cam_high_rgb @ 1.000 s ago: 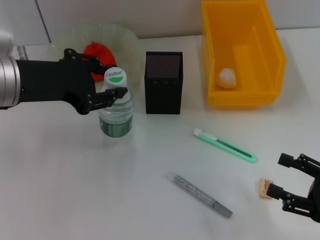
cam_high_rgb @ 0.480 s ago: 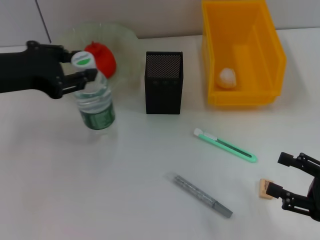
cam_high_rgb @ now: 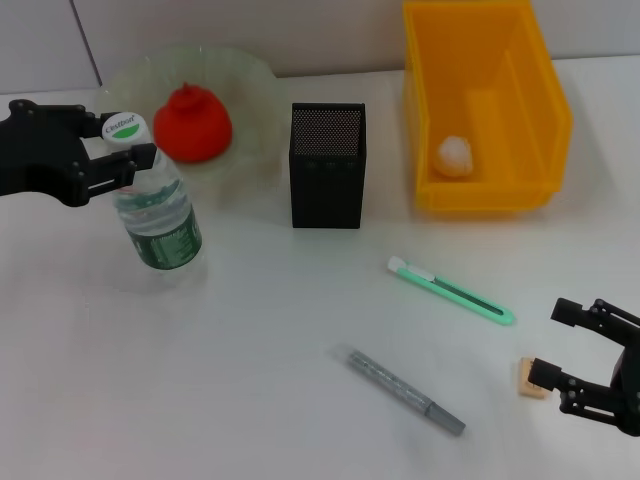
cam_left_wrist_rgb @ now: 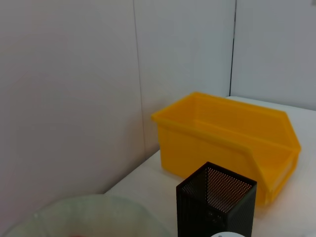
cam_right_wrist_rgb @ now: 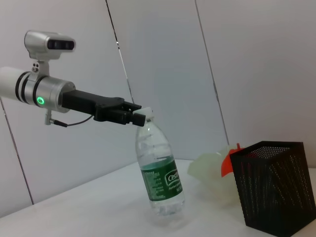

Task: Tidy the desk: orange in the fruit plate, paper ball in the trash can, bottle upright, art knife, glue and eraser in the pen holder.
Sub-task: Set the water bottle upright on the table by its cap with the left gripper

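My left gripper (cam_high_rgb: 108, 152) is shut on the neck of the clear water bottle (cam_high_rgb: 157, 212), which stands nearly upright on the table just in front of the fruit plate (cam_high_rgb: 240, 75). The right wrist view shows the bottle (cam_right_wrist_rgb: 160, 173) held under its cap by that gripper (cam_right_wrist_rgb: 137, 116). The orange (cam_high_rgb: 192, 122) lies in the plate. The paper ball (cam_high_rgb: 455, 155) lies in the yellow bin (cam_high_rgb: 540, 70). My right gripper (cam_high_rgb: 560, 345) is open, low at the front right, with the eraser (cam_high_rgb: 530, 378) beside its near finger. The green art knife (cam_high_rgb: 450, 290) and grey glue stick (cam_high_rgb: 405, 390) lie on the table.
The black mesh pen holder (cam_high_rgb: 328, 165) stands at mid-table between plate and bin; it also shows in the left wrist view (cam_left_wrist_rgb: 217, 202) with the bin (cam_left_wrist_rgb: 227, 143) behind it. A wall runs along the table's far edge.
My left gripper has carried the bottle leftward, away from the pen holder, to a spot in front of the plate's left side. The right gripper has barely shifted near the eraser.
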Robot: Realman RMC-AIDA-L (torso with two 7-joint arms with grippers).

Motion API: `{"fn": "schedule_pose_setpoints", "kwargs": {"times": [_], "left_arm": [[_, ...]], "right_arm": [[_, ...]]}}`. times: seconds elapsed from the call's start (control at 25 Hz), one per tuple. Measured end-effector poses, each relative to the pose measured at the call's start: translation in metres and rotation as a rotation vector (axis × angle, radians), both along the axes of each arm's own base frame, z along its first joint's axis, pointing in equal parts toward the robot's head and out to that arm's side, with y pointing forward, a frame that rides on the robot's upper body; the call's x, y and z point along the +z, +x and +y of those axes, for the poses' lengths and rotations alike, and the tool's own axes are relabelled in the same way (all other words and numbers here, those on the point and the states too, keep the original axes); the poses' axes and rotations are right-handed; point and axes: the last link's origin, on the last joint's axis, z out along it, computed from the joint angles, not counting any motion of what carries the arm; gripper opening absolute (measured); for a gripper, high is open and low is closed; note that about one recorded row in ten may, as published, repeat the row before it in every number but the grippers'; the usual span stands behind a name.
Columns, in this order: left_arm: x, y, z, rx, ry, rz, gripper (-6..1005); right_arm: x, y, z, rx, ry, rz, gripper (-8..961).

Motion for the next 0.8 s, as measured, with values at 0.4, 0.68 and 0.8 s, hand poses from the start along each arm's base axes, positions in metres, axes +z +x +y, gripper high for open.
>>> {"fn": "schedule_pose_setpoints", "kwargs": {"times": [0.4,0.68,0.8], "left_arm": [[-0.0019,-0.0084,0.0019,0.018,0.014,-0.003,483],[-0.0027,-0.0112,0.0012,0.03,0.015,-0.008,490],[-0.0035,-0.0109,0.0006,0.028,0.01,-0.007,493]], "right_arm": [[0.0,-0.0007,0.0013,0.004,0.0,0.0,837],[0.0,-0.0006,0.0011,0.004,0.001,-0.001,837],[0.0,-0.0006,0.0011,0.004,0.001,-0.001,837]]}}
